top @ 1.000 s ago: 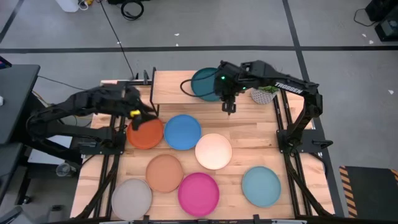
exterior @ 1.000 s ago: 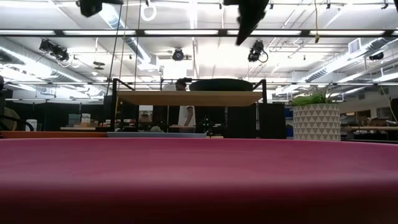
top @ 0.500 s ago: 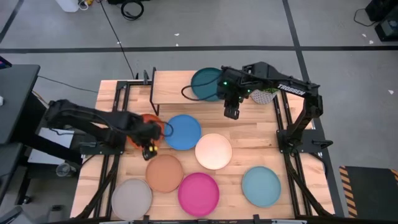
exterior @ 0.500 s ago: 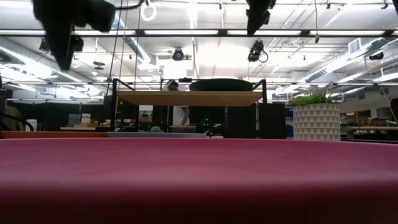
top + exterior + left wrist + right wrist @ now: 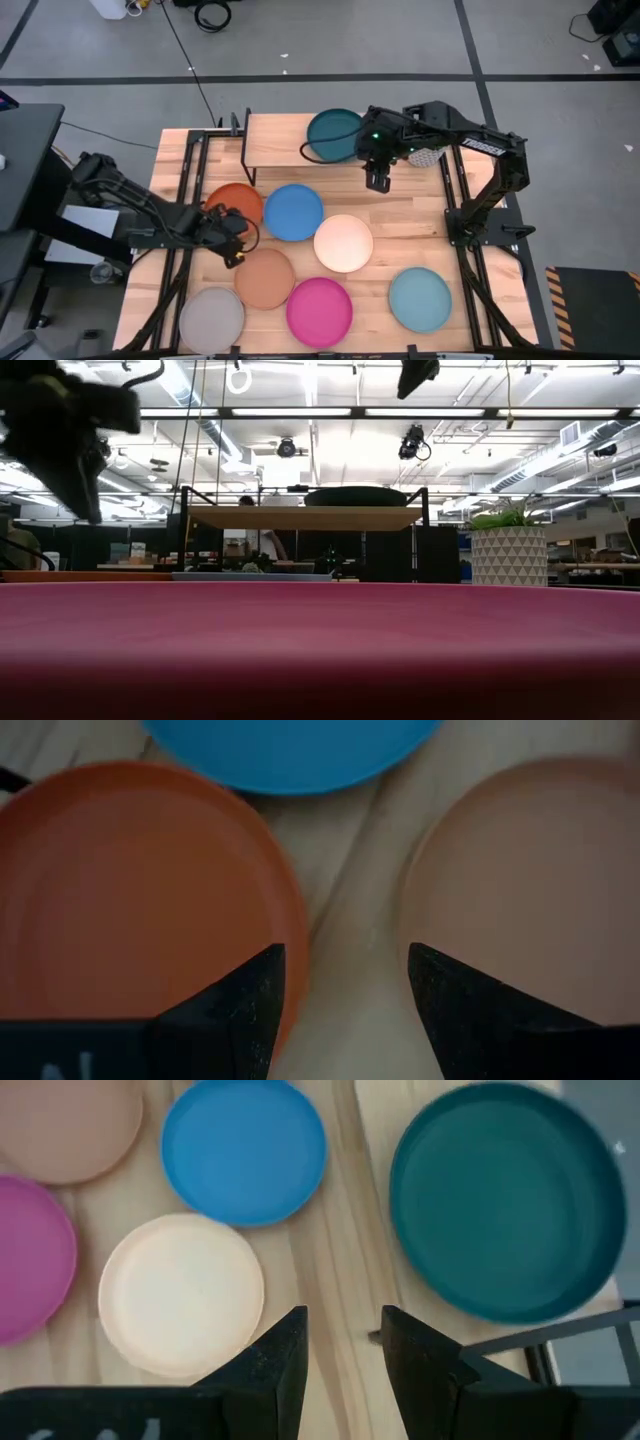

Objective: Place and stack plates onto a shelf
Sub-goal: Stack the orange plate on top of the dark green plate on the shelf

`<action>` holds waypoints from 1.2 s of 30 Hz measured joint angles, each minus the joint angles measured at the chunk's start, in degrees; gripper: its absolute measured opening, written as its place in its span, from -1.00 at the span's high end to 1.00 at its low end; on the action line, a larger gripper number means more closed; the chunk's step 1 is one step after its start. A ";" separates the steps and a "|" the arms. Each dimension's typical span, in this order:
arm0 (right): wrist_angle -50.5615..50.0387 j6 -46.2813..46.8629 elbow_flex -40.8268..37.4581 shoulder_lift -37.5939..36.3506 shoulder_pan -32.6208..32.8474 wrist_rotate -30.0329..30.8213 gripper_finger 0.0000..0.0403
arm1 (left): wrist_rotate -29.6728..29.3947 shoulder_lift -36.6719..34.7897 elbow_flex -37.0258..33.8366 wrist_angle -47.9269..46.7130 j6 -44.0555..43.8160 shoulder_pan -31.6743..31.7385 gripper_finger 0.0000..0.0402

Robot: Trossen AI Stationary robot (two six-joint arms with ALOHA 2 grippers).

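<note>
The dark teal plate (image 5: 333,135) (image 5: 505,1210) lies flat on the right half of the shelf (image 5: 280,140) (image 5: 305,517). Orange (image 5: 238,203), blue (image 5: 293,212), cream (image 5: 343,243), tan (image 5: 265,278), magenta (image 5: 320,308), light teal (image 5: 420,298) and grey (image 5: 212,318) plates lie flat on the tabletop. My left gripper (image 5: 232,238) (image 5: 345,965) is open. It hovers over the gap between the orange plate (image 5: 130,910) and the tan plate (image 5: 530,890). My right gripper (image 5: 378,180) (image 5: 343,1330) is open, in the air just off the shelf's near right corner.
A white patterned pot with a green plant (image 5: 428,152) (image 5: 510,555) stands by the shelf's right end. The magenta plate (image 5: 320,650) fills the low view's foreground. Bare wood shows between the shelf and the cream plate. The shelf's left half is bare.
My left gripper has swung from over the orange plate's far side toward the near edge and come down, to the gap between the orange and tan plates. My right gripper has risen and drifted slightly toward the table's right, away from the dark teal plate.
</note>
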 joint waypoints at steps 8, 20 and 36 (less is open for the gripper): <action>2.16 -0.25 -0.02 0.35 -0.02 0.38 0.33 | -0.56 0.97 -7.23 6.35 6.29 -0.36 -0.09; 3.61 -0.41 -0.02 0.35 0.04 0.36 0.33 | 3.97 1.37 -13.98 7.70 4.08 0.05 0.12; 3.59 -1.84 -0.02 0.35 -0.17 0.34 0.33 | 15.65 -0.78 -8.77 7.05 7.32 -0.98 0.92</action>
